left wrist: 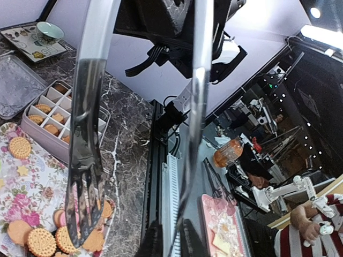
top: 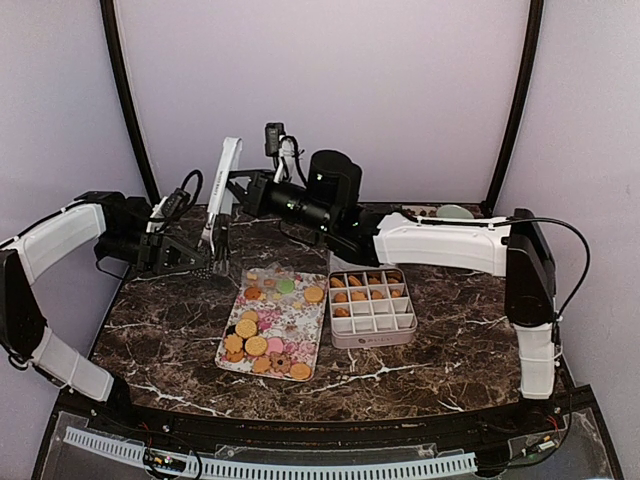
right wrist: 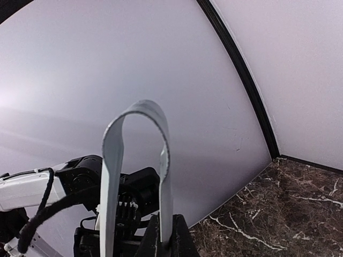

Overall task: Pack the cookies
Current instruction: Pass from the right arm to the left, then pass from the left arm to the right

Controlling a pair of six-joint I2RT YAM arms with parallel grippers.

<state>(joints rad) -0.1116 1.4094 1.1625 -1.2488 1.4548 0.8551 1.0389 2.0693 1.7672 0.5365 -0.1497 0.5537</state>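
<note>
Left claw sits by the tips of the tongs; its grip cannot be told. Right claw is clamped tight on the tongs. Most cookies lie on the floral tray; the divided box has only its far rows filled, so packing is judged under half done.

Both arms wear the same livery: glossy white shells over the long links and black housings at every joint. The left arm has rounded white sleeves broken by a black elbow block, and a thin black wrist cable loops off it. The right arm has a long white shell, a boxy black elbow housing and a fat black cylindrical motor. A black elbow cable arcs alongside it. The left claw and right claw are black and angular.
</note>
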